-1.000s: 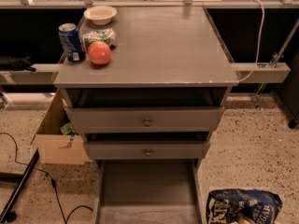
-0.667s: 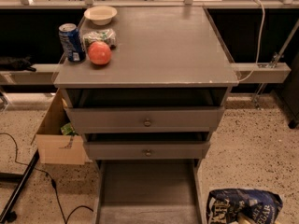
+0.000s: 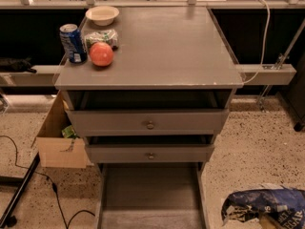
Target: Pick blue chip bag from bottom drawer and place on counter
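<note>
- Shifted rightward in frame since a second ago: crumpled dark-blue foil chip bag [image 3: 265, 205], now at lower right over speckled floor, outside the drawers.
- Pulled open, no chip bag inside: wide grey bottom drawer [image 3: 150, 191].
- Unchanged: flat grey counter [image 3: 167, 46].
- Gripper partly visible, against chip bag at frame edge; closed.
- Judged: extraction done, lift to counter pending.

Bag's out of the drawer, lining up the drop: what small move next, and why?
Probably lift the blue chip bag toward the counter: it sits low at lower right, beside the open bottom drawer, well below the counter, whose right half is bare. The gripper is partly in view.
</note>
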Motion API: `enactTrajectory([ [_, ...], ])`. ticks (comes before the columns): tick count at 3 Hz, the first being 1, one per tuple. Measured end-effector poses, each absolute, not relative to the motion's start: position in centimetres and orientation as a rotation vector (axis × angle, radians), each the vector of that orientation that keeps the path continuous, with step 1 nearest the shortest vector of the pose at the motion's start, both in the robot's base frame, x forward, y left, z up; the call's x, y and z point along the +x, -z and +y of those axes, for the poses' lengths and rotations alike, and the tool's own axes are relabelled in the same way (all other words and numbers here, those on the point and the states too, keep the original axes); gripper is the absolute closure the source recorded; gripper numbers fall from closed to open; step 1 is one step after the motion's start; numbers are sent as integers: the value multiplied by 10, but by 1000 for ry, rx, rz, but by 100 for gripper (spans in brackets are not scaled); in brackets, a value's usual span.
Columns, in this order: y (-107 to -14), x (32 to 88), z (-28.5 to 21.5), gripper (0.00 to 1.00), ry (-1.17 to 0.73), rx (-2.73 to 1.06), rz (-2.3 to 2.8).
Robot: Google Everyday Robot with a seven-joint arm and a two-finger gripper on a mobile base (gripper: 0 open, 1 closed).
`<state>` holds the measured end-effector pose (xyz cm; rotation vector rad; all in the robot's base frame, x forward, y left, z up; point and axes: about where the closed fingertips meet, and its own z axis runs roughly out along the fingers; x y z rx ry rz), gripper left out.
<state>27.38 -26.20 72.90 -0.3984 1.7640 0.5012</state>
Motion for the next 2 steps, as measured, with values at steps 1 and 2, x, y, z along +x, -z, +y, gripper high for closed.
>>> enactTrajectory([
  [1,-810,283,-272,100,-475,-419,1655],
  [2,-809,283,-272,100,-476,-420,1657],
])
